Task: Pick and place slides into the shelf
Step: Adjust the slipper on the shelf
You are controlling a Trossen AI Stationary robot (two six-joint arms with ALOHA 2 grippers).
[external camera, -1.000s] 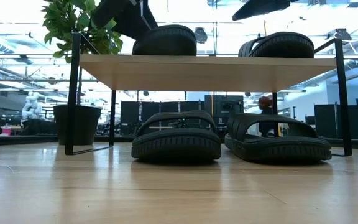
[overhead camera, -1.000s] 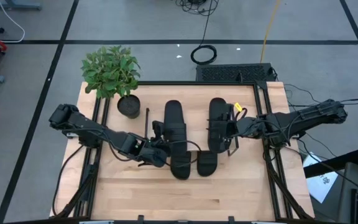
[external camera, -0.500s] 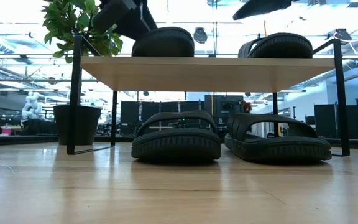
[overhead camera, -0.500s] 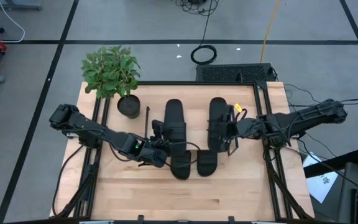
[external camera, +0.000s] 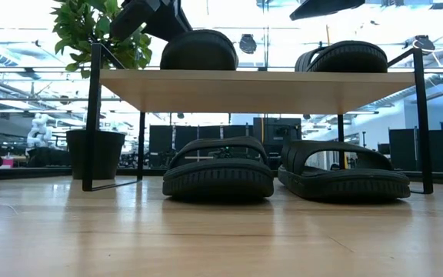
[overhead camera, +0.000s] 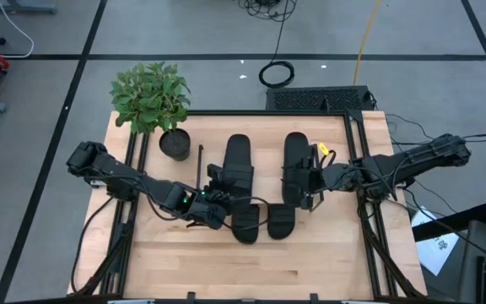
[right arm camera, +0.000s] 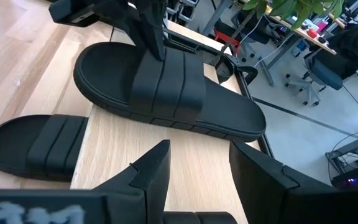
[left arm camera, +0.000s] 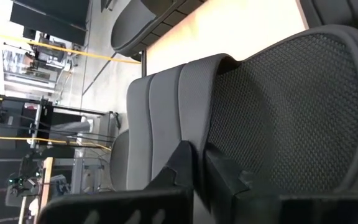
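The shelf stands mid-table. Two black slides lie flat on its top board: a left one and a right one. Two more slides rest on the table under the board, their near ends poking out. My left gripper is shut on the left upper slide's strap. My right gripper hangs open at the shelf's right edge beside the right upper slide, touching nothing. My left gripper pinches the ribbed strap of the left upper slide at its left end, near where it meets the sole. The fingers slant down from the table's left and near side. The slide lies flat, sole down, on the top board.
A potted plant in a black pot stands just left of the shelf's far corner. Thin black wire frames close the shelf's sides. Bare tabletop stretches toward the near edge.
My left gripper has shut on the strap of the left upper slide, staying over the shelf's left part. My right gripper has stayed open at the shelf's right edge.
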